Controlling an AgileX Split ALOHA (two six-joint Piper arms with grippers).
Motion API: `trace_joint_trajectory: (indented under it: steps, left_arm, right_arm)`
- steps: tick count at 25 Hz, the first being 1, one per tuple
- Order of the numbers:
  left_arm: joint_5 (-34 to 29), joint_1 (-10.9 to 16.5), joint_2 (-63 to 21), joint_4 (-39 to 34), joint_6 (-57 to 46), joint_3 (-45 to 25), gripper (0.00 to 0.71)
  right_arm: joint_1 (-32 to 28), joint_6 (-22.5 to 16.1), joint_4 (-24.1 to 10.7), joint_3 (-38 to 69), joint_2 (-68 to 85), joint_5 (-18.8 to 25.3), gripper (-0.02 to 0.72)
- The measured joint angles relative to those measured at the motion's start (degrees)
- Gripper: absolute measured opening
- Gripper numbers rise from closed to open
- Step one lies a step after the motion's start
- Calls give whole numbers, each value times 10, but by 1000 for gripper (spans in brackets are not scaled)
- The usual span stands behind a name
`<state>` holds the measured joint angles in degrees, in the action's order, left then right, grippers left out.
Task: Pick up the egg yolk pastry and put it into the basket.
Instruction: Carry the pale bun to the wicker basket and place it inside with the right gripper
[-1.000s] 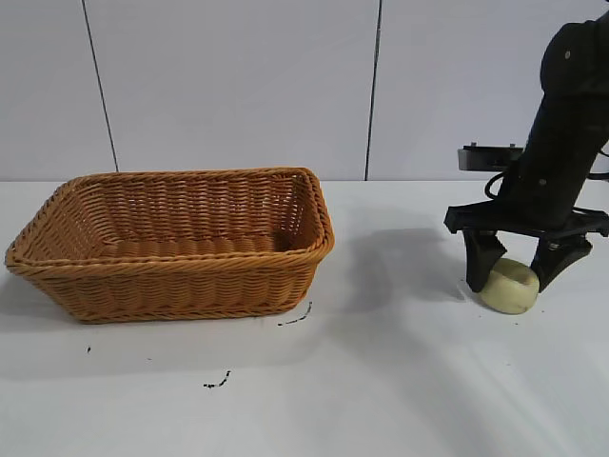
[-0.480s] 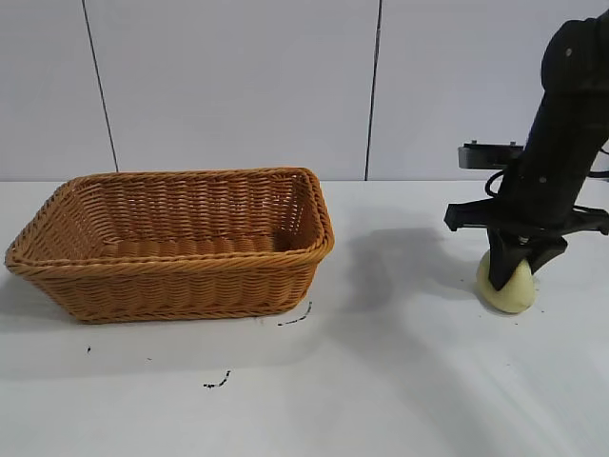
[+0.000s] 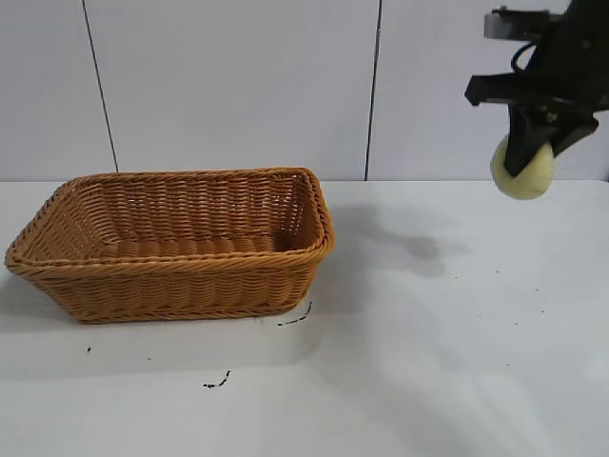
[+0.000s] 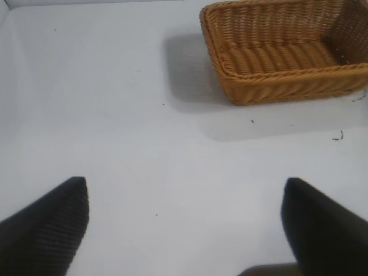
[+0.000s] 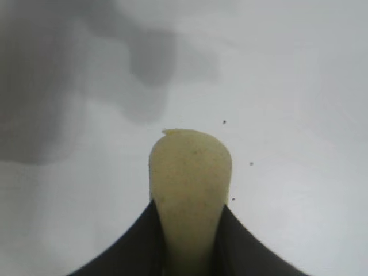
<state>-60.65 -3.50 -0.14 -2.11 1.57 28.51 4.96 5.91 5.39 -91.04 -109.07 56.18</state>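
My right gripper (image 3: 529, 145) is shut on the egg yolk pastry (image 3: 523, 172), a pale yellow-cream puck, and holds it high above the table at the far right. In the right wrist view the pastry (image 5: 190, 178) is squeezed edge-on between the two black fingers (image 5: 135, 244). The orange-brown wicker basket (image 3: 176, 243) stands empty on the white table at the left, well apart from the pastry. My left gripper (image 4: 184, 224) is open and empty over bare table, with the basket (image 4: 284, 54) farther off in its view.
The white table (image 3: 428, 362) carries small dark specks (image 3: 217, 384) in front of the basket. A pale panelled wall stands behind. The right arm's shadow (image 3: 409, 243) lies on the table between basket and pastry.
The right gripper closed on the pastry on the table, then lifted it straight up well above the surface. Basket and left arm have not moved.
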Motion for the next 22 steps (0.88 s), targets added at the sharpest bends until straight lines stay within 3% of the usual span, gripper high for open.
trace_joint_trajectory:
  steps: [6, 16, 22]
  left_arm:
    - [0, 0, 0, 0, 0, 0, 693]
    - [0, 0, 0, 0, 0, 0, 693]
    - [0, 0, 0, 0, 0, 0, 693]
  right_arm:
    - [48, 0, -4, -71, -8, 12, 118]
    - [224, -3, -3, -211, -114, 21, 118]
    - [305, -18, -1, -266, -204, -23, 118]
